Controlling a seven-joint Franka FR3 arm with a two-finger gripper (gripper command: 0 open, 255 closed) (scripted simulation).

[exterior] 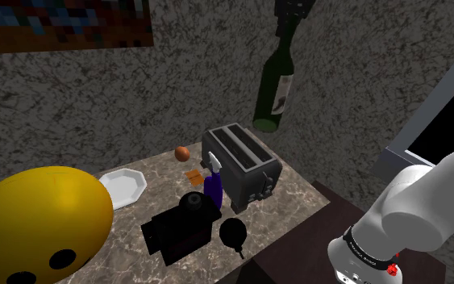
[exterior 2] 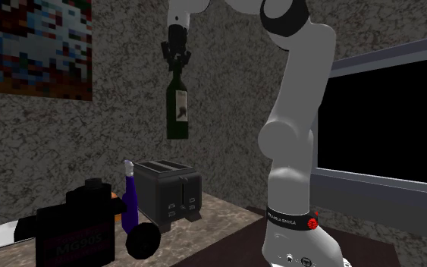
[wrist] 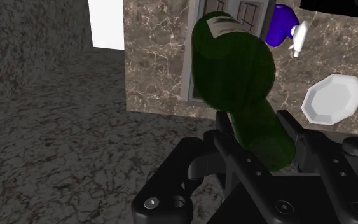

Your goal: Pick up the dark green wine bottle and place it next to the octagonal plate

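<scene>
The fingers (wrist: 234, 153) grip the green wine bottle (wrist: 234, 70) by its neck — it hangs below them, high enough to clear the toaster (exterior: 241, 165).

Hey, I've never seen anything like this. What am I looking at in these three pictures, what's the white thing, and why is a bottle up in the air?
These are simulated pictures of one moment. The white thing is a robot arm standing beside a marbled counter. The shoulder view looks down from beside its base, the second exterior view looks from the side, and the wrist view comes from a camera on the hand. Its black fingers clasp the neck of a dark green wine bottle, which hangs high above the counter. Below stand a toaster, a white octagonal plate, a purple spray bottle and a black box.
</scene>
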